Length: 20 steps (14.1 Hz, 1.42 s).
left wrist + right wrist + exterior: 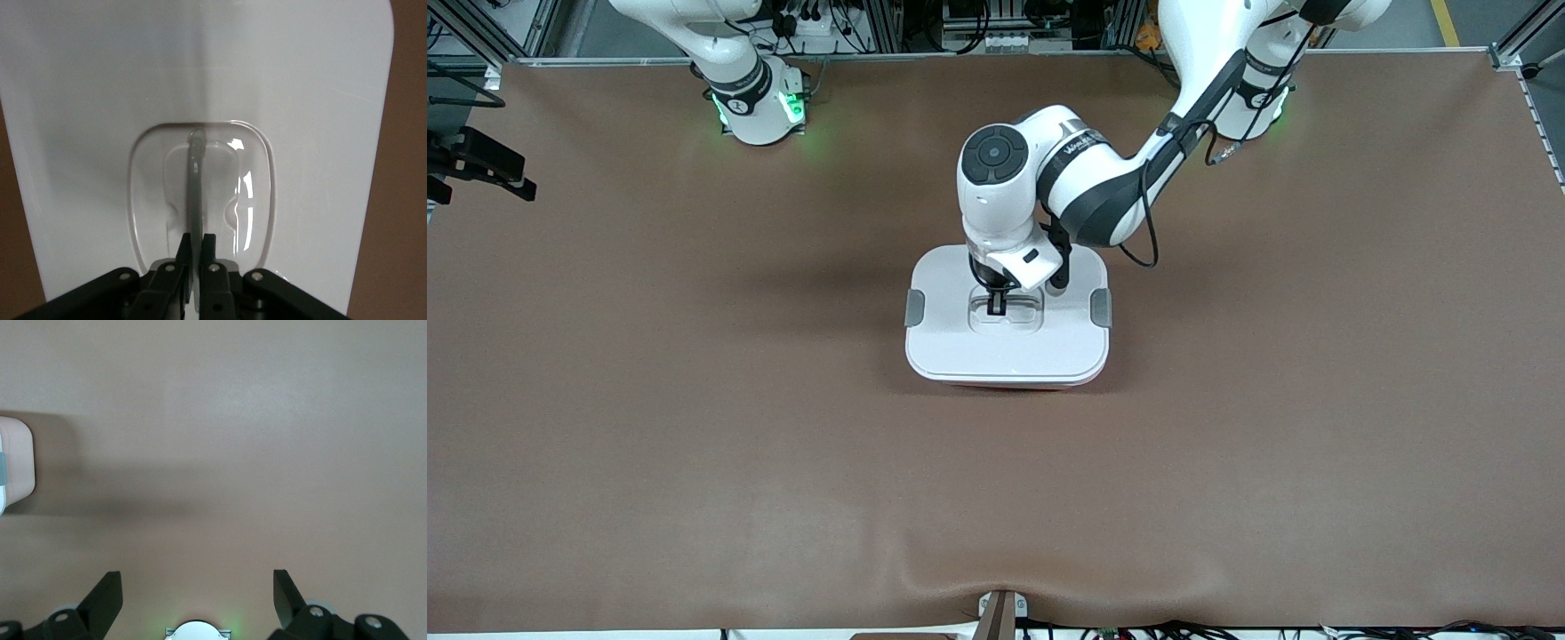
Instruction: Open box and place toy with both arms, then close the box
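Right gripper (193, 587) waits over bare bench (649, 400) near its base, jaws wide. The box (1008, 342) sits mid-bench, lid (960, 338) on, clips (915, 308) down. Left gripper (996, 304) pinches the handle (195, 193), jaws narrow. Best to open the jaws and let go of the handle, leaving the lid on. No toy in view.

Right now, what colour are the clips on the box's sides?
Grey clips on the white lid, clearest in the front view.
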Each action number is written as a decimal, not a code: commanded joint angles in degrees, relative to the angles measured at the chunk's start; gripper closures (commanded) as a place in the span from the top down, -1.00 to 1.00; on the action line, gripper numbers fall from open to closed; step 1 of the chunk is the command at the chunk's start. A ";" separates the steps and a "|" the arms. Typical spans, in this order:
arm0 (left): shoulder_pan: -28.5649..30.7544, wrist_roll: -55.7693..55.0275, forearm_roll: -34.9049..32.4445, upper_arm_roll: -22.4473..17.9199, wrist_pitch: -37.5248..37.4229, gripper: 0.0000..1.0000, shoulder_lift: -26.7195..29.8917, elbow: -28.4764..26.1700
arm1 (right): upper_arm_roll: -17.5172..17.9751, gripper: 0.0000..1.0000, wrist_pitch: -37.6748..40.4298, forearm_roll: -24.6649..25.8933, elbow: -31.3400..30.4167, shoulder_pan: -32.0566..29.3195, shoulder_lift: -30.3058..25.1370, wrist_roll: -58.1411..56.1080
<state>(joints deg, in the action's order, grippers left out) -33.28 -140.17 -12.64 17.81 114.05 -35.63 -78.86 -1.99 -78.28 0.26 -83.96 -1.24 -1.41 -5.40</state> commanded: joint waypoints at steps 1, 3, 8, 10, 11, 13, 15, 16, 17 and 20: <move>-0.74 -1.86 -1.25 -0.14 0.47 -0.93 -0.58 0.91 | 0.06 1.00 0.76 0.62 1.07 0.18 0.36 -0.58; -0.65 -1.78 -1.07 -0.14 0.38 -0.05 -0.58 0.82 | 0.06 1.00 0.76 0.62 1.07 0.27 0.36 -0.58; -0.74 -1.60 -1.51 -0.14 0.38 1.00 -0.40 0.55 | 0.06 1.00 0.76 0.62 1.07 0.53 0.36 -0.49; -0.65 -1.43 -1.51 -0.14 0.30 1.00 -0.14 0.64 | 0.06 1.00 0.76 0.71 1.07 0.45 0.36 -0.58; -0.48 -1.16 -1.51 -0.14 0.30 1.00 0.21 0.73 | 0.06 1.00 0.76 0.71 1.07 0.45 0.36 -0.67; 0.31 -0.90 -1.68 -0.14 -0.32 1.00 1.35 0.82 | 0.06 1.00 0.76 0.71 1.07 0.45 0.36 -0.58; 1.02 1.02 -1.60 -0.23 -1.80 1.00 3.63 0.82 | 0.06 1.00 0.85 0.71 1.07 0.54 0.27 -0.23; 1.80 2.08 -1.68 -0.14 -2.94 1.00 4.68 0.82 | 0.06 1.00 0.85 0.71 1.07 0.54 0.27 -0.40; 2.59 3.83 -1.60 -0.14 -4.17 1.00 5.91 0.90 | 0.06 1.00 0.85 0.71 1.07 0.45 0.27 -0.58; 5.23 10.24 -1.33 -0.14 -6.55 1.00 9.52 0.82 | -0.03 1.00 0.85 0.71 1.07 0.27 0.27 -0.76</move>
<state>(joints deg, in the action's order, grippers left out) -29.62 -133.36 -12.88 17.64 109.29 -29.18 -77.17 -1.91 -78.24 0.26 -83.93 -1.07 -1.41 -5.40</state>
